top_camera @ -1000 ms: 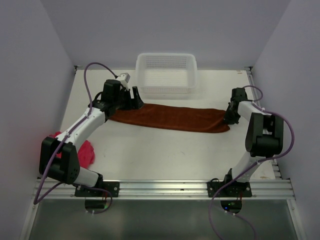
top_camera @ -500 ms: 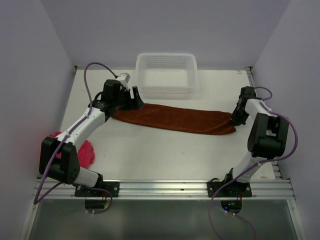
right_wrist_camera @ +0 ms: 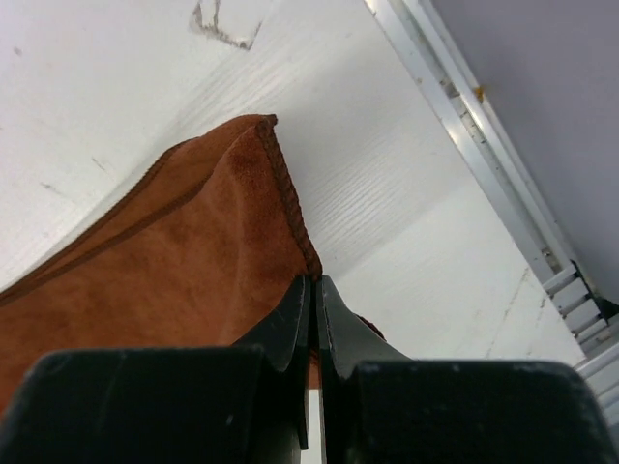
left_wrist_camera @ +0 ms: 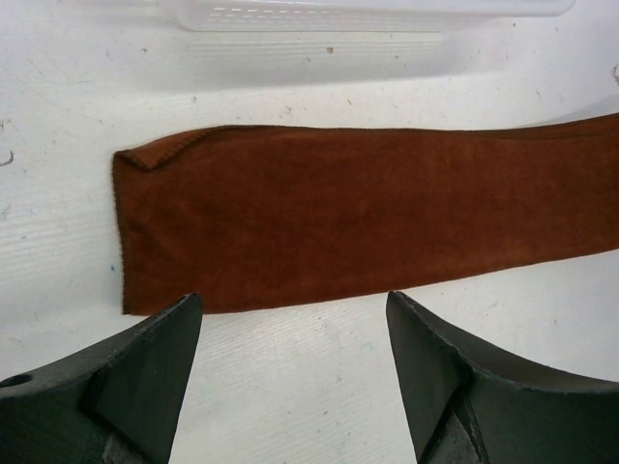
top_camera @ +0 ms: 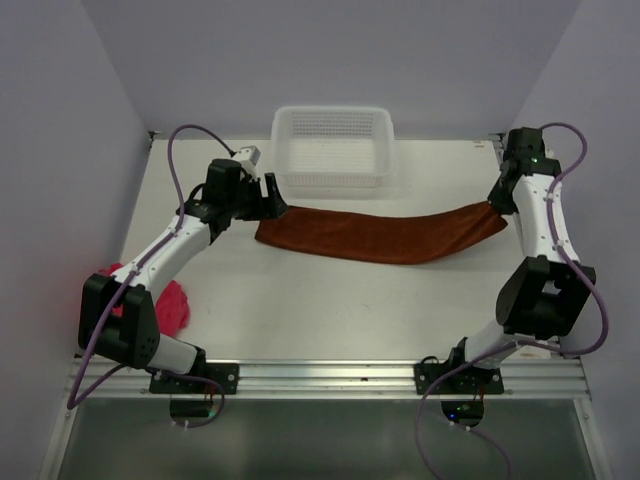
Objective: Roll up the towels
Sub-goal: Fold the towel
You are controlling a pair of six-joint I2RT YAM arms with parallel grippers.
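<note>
A rust-brown towel (top_camera: pixel 380 238) lies folded into a long strip across the table in front of the basket. Its right end is lifted off the table, and my right gripper (top_camera: pixel 497 206) is shut on that end's hemmed edge. In the right wrist view the black fingers (right_wrist_camera: pixel 290 324) pinch the towel (right_wrist_camera: pixel 174 261) partway along that edge. My left gripper (top_camera: pixel 270 205) hangs open just beyond the strip's left end. In the left wrist view the towel (left_wrist_camera: pixel 368 217) lies ahead of the left gripper (left_wrist_camera: pixel 290 304), with bare table between the jaws. A bright pink towel (top_camera: pixel 170 305) lies bunched by the left arm's base.
A white mesh basket (top_camera: pixel 332 145) stands at the back centre, its front wall close behind the strip; its rim (left_wrist_camera: pixel 368 12) shows in the left wrist view. Grey walls close in both sides. An aluminium rail (right_wrist_camera: pixel 464 106) runs along the table's right edge.
My right gripper closed on the brown towel's right end, then rose and moved back and to the right. The strip slid right, away from the still left gripper.
</note>
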